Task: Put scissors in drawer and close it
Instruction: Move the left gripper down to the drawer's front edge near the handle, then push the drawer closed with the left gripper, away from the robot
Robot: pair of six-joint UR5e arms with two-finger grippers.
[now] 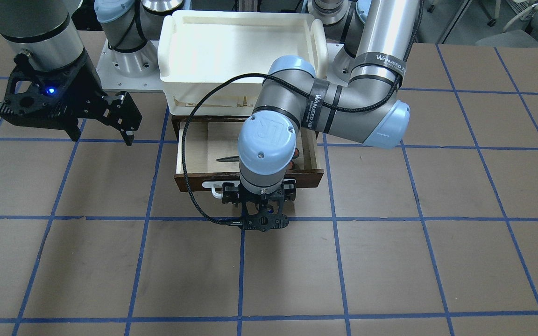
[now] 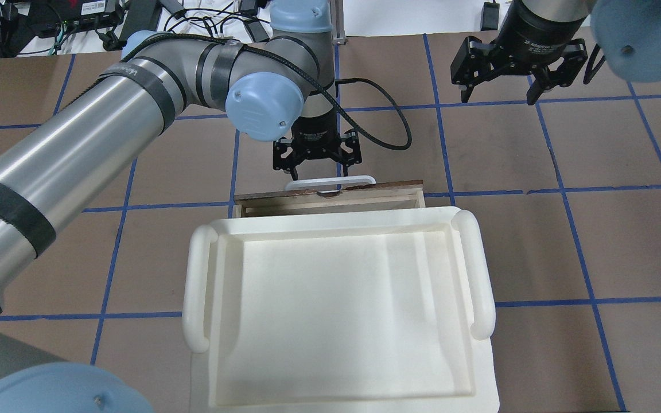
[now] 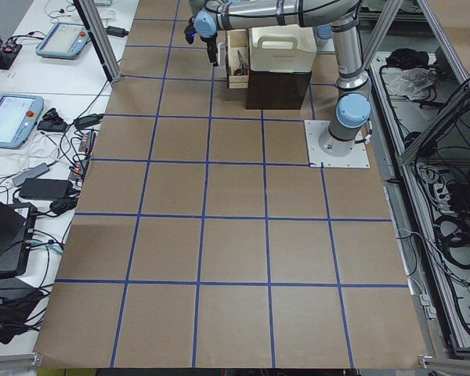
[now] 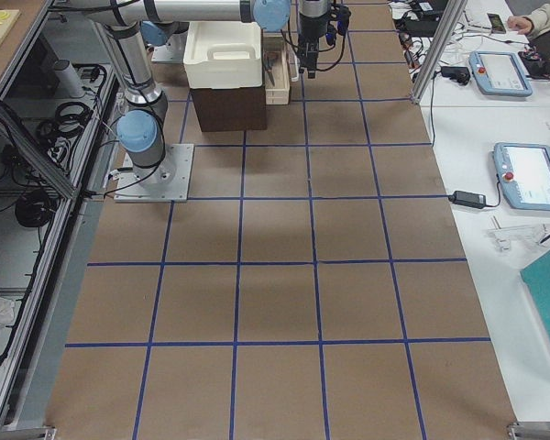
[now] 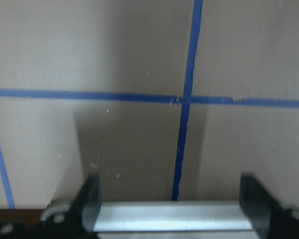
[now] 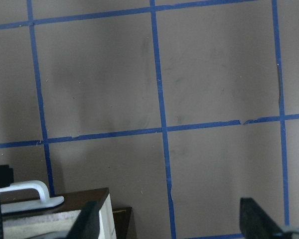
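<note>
- The scissors [image 1: 227, 159] lay flat inside the open drawer [image 1: 199, 154]; in the front-facing view the dark blade tip pointed to 9 o'clock and a trace of orange handle showed toward 3 o'clock, the middle hidden behind the left arm's wrist
- The drawer stood out toward 6 o'clock in that view, with its pale floor exposed and its dark front at the 6 o'clock edge
- A white bar handle [image 1: 214, 188] ran across that dark front
- The left gripper [image 2: 319, 171] hung just beyond the handle, at the drawer's 6 o'clock in the front-facing view, its fingers [image 5: 89, 199] spread wide and released, grasping nothing
- In the left wrist view the bar lay between the two fingers, close by them; whether they touched it could not be told
- A black cable [image 1: 189, 163] looped from the left arm past the drawer's 9 o'clock side down to the wrist
- A white tray [image 2: 201, 287] sat on top of the dark cabinet [image 3: 278, 90] holding the drawer, at the drawer's 12 o'clock in the front-facing view
- The right gripper [image 2: 498, 97] hovered well apart, near 10 o'clock from the drawer in the front-facing view, its fingers splayed and holding nothing
- The brown bench [image 1: 390, 256] carried a grid of blue tape lines [image 1: 334, 261]
</note>
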